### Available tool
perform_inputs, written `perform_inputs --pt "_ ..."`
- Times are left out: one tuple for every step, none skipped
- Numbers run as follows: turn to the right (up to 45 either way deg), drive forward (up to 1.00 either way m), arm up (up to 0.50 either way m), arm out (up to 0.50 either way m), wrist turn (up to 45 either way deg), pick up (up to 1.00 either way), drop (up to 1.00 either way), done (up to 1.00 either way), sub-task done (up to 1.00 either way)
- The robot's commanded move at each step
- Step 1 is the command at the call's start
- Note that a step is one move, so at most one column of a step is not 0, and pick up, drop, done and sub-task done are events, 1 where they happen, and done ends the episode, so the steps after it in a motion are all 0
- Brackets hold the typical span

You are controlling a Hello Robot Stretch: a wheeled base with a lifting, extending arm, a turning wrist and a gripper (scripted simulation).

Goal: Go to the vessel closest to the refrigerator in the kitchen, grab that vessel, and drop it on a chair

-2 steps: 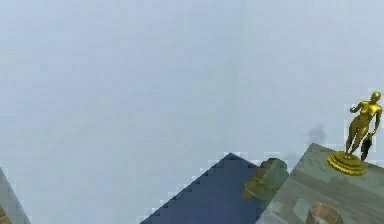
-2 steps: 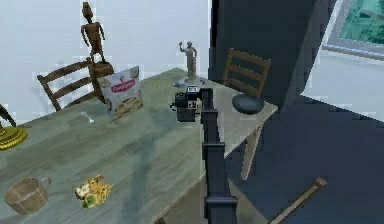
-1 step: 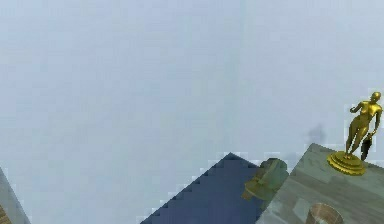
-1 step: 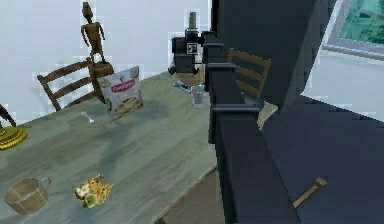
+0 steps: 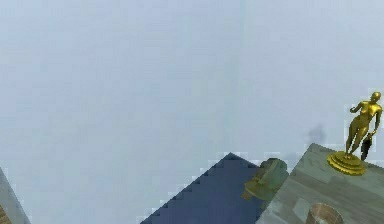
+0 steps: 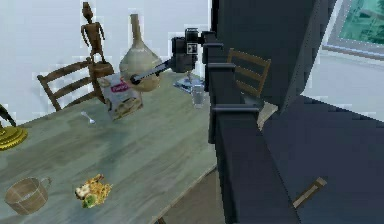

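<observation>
A tan long-necked vase [image 6: 138,52] stands at the far side of the wooden table [image 6: 150,150]. My gripper [image 6: 140,76] reaches out from its dark body [image 6: 184,52], with the fingers ending by the vase's foot and a tilted white box [image 6: 120,97]. I cannot tell whether it holds anything. A brown mug [image 6: 25,193] sits at the table's near left corner and shows again as the mug [image 5: 325,213] in the forward view. A small clear glass [image 6: 198,95] stands beside the arm. Wooden chairs stand behind the table, one chair [image 6: 65,82] at the left and another chair [image 6: 250,70] at the right.
A wooden figurine [image 6: 93,35] stands left of the vase. A gold statue [image 5: 360,135] stands on the table's corner, beside a plain white wall. A small heap of food [image 6: 92,190] lies near the mug. Dark blue floor [image 5: 215,195] runs alongside the table. A window [image 6: 360,25] is at upper right.
</observation>
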Motion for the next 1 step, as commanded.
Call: perform_inputs --pt "0.0 0.00 0.00 0.00 -45.0 0.00 0.00 0.00 0.00"
